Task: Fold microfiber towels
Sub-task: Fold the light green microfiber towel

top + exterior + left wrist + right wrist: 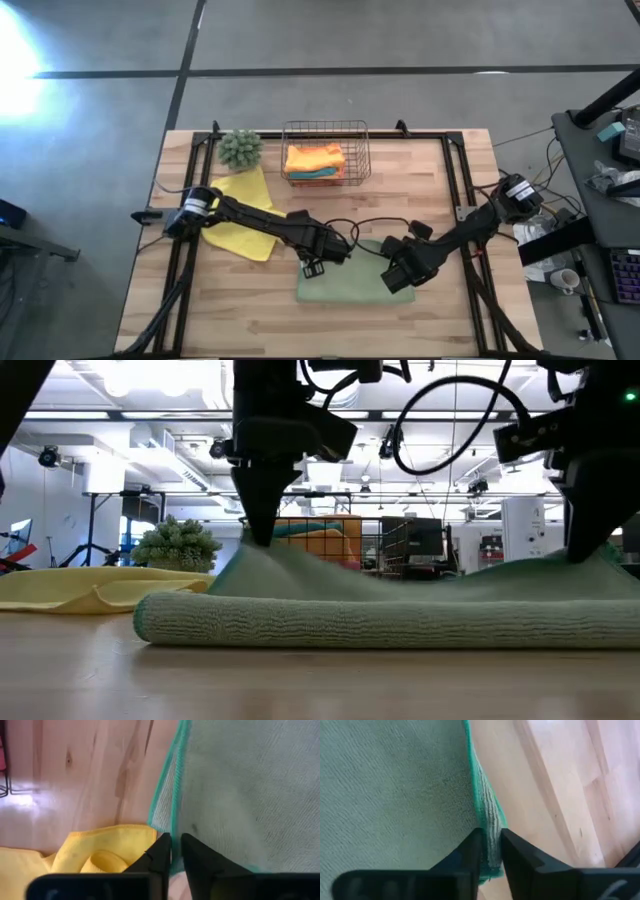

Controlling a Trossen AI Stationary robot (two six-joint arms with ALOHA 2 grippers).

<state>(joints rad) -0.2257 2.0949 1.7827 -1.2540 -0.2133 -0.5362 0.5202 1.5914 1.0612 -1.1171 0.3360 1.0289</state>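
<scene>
Both grippers, left [313,268] and right [397,279], fingers pinched on opposite edges of sage towel [350,284] near bench's [250,310] front edge.

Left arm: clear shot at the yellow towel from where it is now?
Probably not yet: the left gripper is shut on the sage towel edge. The yellow towel lies uncovered beside that arm, so after release nothing blocks it.

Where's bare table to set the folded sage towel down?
Bare wood lies right of the wire basket and along the near edge under the sage towel. Crowded: yellow towel, plant, left gripper, right gripper.
</scene>
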